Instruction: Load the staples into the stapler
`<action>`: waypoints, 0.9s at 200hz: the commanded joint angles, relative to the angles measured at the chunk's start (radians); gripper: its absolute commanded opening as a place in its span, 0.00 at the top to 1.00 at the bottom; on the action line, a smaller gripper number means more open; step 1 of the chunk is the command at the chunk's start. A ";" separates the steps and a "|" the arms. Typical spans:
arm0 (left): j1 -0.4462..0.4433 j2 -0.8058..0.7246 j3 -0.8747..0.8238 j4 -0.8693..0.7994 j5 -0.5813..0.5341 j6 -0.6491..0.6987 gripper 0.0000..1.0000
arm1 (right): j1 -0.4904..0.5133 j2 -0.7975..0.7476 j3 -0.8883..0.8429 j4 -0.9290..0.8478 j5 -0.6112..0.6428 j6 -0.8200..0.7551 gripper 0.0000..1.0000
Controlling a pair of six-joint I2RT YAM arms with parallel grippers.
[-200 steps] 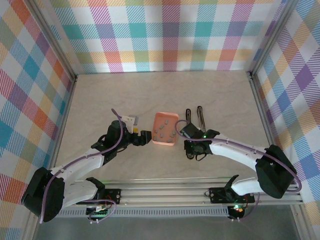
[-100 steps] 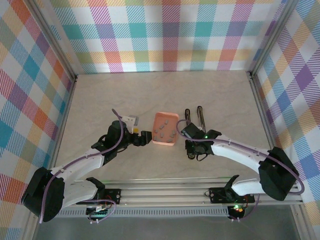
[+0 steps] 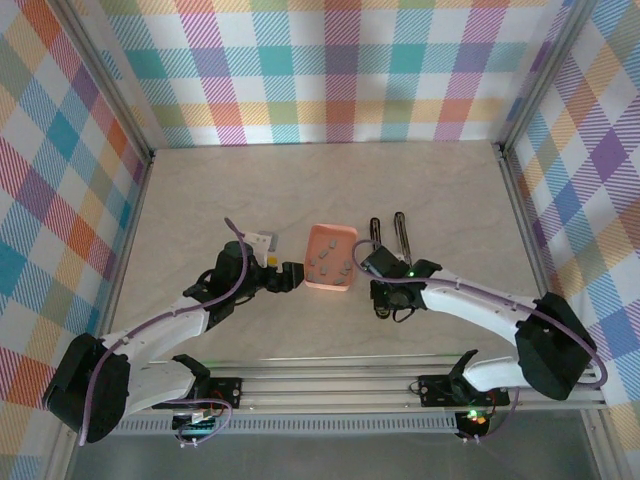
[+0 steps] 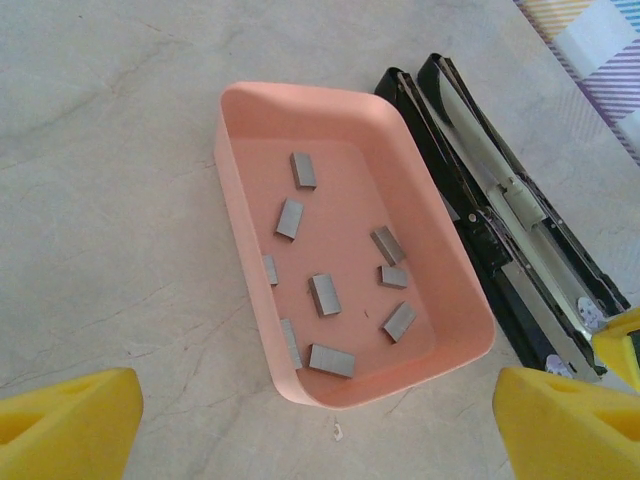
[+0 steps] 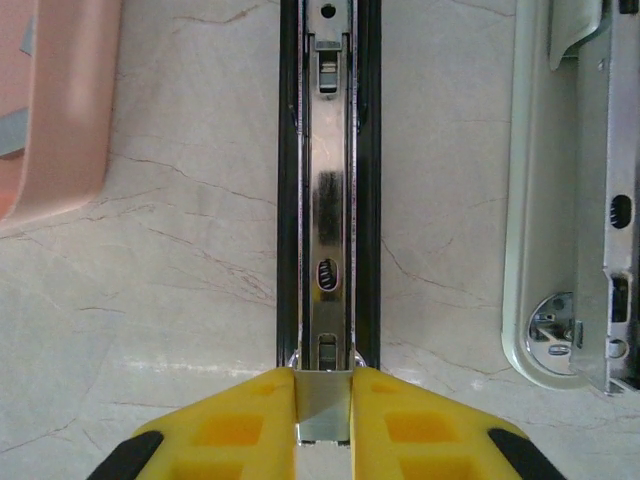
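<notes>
- All the staples (image 4: 324, 294) but one lie loose and flat on the floor of the salmon tray (image 4: 243, 215). Most are apart from each other, and a few sit against its left wall. The tray stands on the worktop (image 4: 120, 200), just left of the stapler (image 4: 520, 210), which lies folded open.
- Each strip looks light and stiff. It is probably brittle along its glued joints, so a hard squeeze or a twist could snap it.
- The smooth metal lying flat gives little to grip. I would pinch a strip across its long sides at mid-length.
- The strip near the tray's middle seems the best pick, since fingers have room on both sides.
- The left gripper (image 4: 318, 425) is spread wide and empty, hovering just beside the tray's left side.
- The right gripper (image 5: 323, 410) is clenched on a staple strip at the near end of the stapler's magazine rail (image 5: 325, 190).
- The rail's channel is narrow, so a strip must arrive square to it.
</notes>
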 commanded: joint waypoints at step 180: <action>-0.015 0.006 -0.014 0.019 -0.020 0.020 0.10 | 0.009 0.049 -0.013 -0.043 -0.017 -0.006 0.81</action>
